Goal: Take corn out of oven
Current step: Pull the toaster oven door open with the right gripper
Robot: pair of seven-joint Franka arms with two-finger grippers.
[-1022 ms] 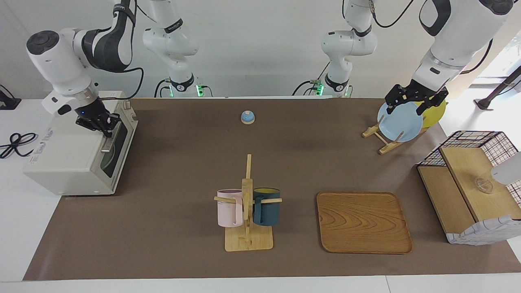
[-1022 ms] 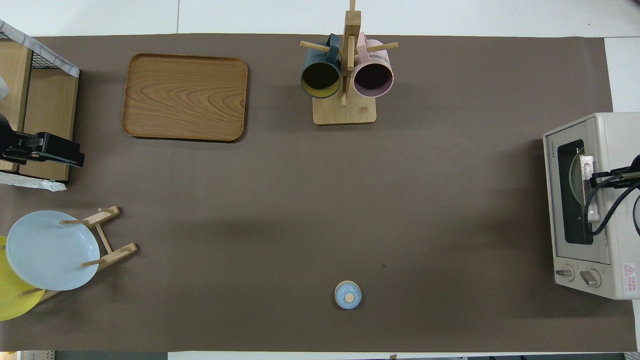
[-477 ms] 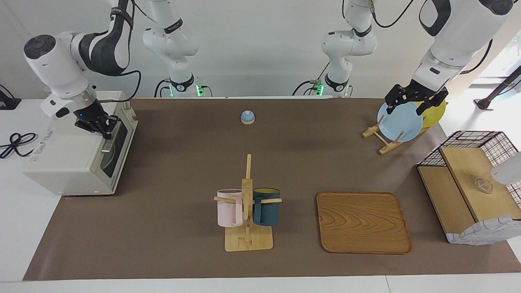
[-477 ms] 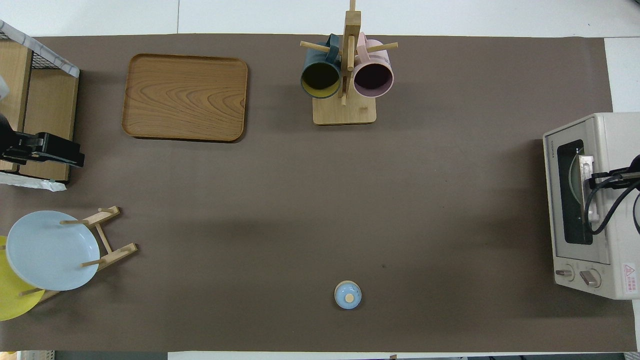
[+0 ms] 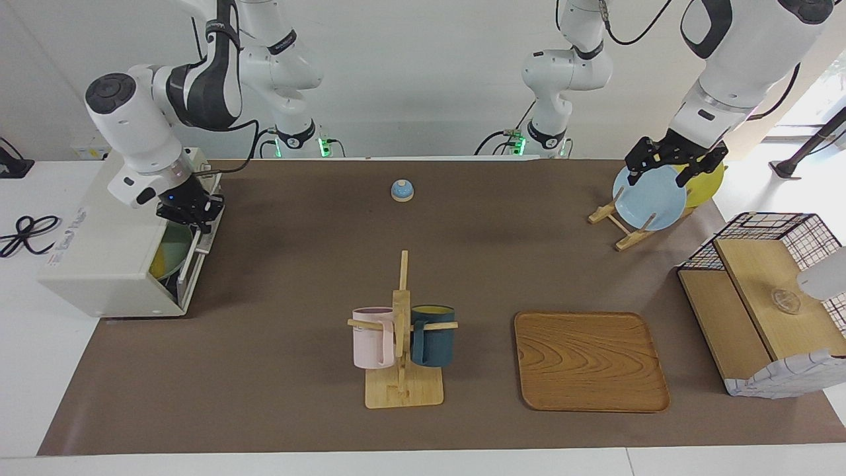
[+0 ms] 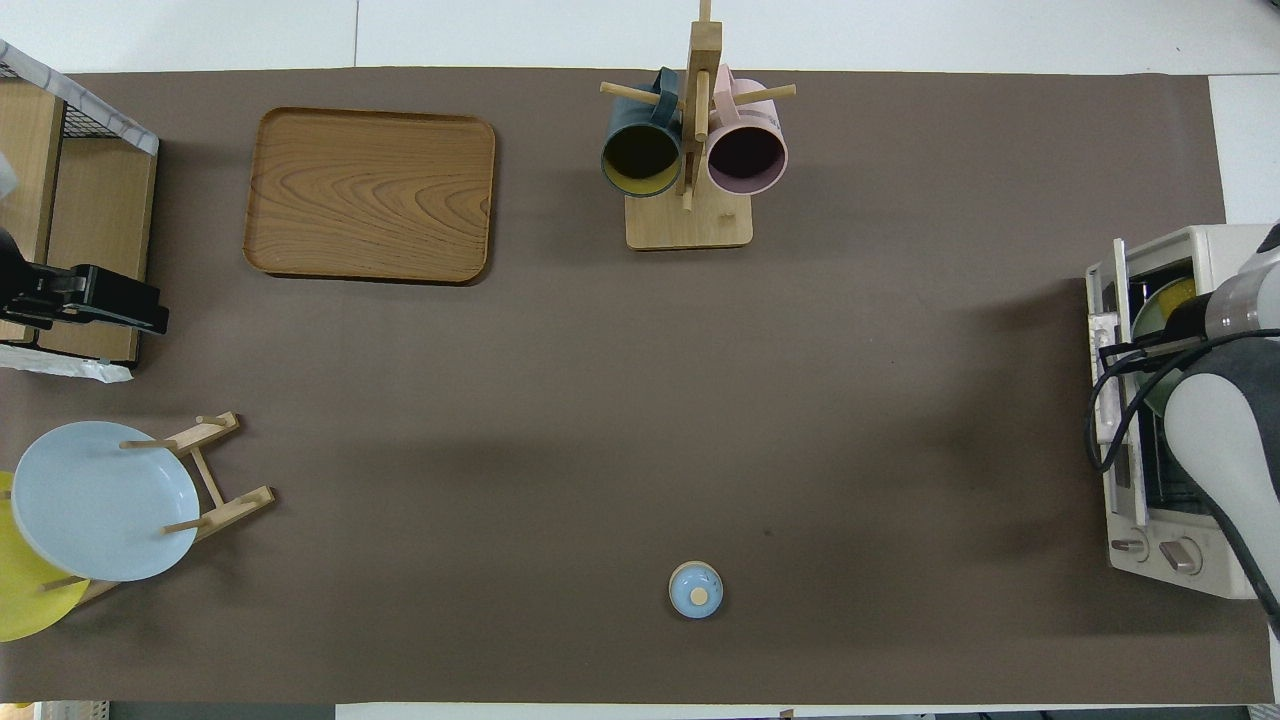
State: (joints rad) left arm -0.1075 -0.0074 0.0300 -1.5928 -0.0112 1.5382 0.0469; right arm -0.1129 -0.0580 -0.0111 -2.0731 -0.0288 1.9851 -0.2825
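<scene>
The off-white oven (image 5: 99,258) stands at the right arm's end of the table; it also shows in the overhead view (image 6: 1200,245). Its drop-down door (image 5: 192,264) hangs partly open, tilted outward. My right gripper (image 5: 192,215) is shut on the door's bar handle at the top edge. Inside, a green plate (image 5: 170,254) shows with a yellow patch on it (image 6: 1165,297); I cannot tell whether that is the corn. My left gripper (image 5: 669,165) waits raised beside the plate rack, fingers spread and empty.
A mug rack (image 5: 402,344) with a pink and a dark blue mug stands mid-table. A wooden tray (image 5: 590,360) lies beside it. A small blue bell (image 5: 402,190) sits near the robots. A blue plate (image 5: 648,198) and a wire-and-wood basket (image 5: 767,297) are at the left arm's end.
My right gripper has pulled the oven door handle outward and down. The door has gone from shut to partly open, showing the green plate inside. The left arm has not moved.
</scene>
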